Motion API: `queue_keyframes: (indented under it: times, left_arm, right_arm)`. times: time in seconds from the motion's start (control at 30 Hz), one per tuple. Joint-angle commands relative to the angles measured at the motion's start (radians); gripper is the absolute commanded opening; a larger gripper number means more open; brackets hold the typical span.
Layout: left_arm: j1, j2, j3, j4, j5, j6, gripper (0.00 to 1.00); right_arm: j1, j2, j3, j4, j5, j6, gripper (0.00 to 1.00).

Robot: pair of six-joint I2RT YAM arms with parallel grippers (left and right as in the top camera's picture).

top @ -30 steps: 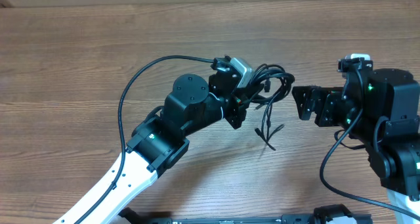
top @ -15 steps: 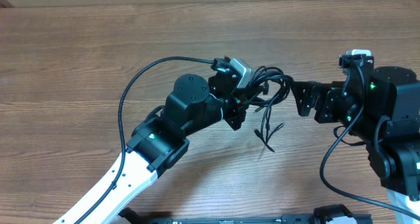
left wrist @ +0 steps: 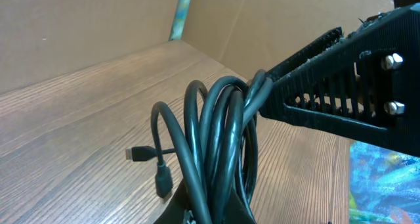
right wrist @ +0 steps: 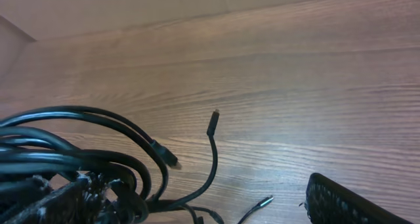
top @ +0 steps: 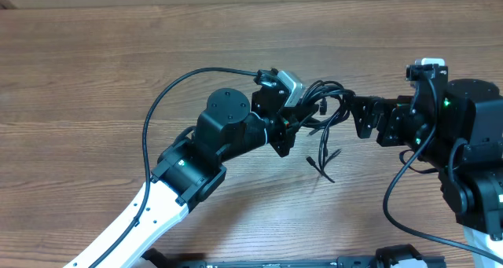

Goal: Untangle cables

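A loose plug end [top: 311,159] dangles above the wooden desk [top: 94,56] beneath the bundle of cables [top: 328,103], which the left gripper [top: 300,119] pinches tight between its fingers; the right gripper [top: 357,120], fingers spread wide, has one fingertip [left wrist: 266,79] at the coils

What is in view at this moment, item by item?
cables: several in one tangled bundle, exact count unclear, black, held up at the table's centre, plug ends dangling
table: one, brown wood grain, under everything
left arm: one, white and black, reaching in from lower left
right arm: one, black, at the right edge
left pincer: one, black, shut on the cables
right pincer: one, black, open, at the bundle's right side
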Motion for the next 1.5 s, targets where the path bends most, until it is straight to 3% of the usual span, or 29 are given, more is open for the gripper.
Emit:
queue_keyframes:
  times: [0.0, 0.67, 1.0, 1.3, 1.47]
  left_arm:
    - [-0.002, -0.022, 0.012, 0.011, 0.076, -0.009, 0.04]
    - [-0.002, -0.022, 0.012, 0.025, 0.200, -0.008, 0.04]
    - [-0.002, -0.021, 0.012, 0.029, 0.224, -0.008, 0.04]
    - [-0.002, -0.021, 0.012, 0.090, 0.223, -0.009, 0.04]
    - [-0.002, -0.021, 0.012, 0.097, 0.296, -0.009, 0.04]
  right_arm:
    - [0.003, 0.000, 0.001, 0.027, 0.010, -0.005, 0.96]
    - [0.003, 0.000, 0.001, 0.069, 0.115, -0.008, 1.00]
    - [0.003, 0.000, 0.001, 0.079, 0.112, -0.007, 1.00]
    - [0.003, 0.001, 0.000, 0.056, -0.006, -0.007, 1.00]
    - [0.003, 0.017, 0.000, 0.089, 0.064, -0.008, 1.00]
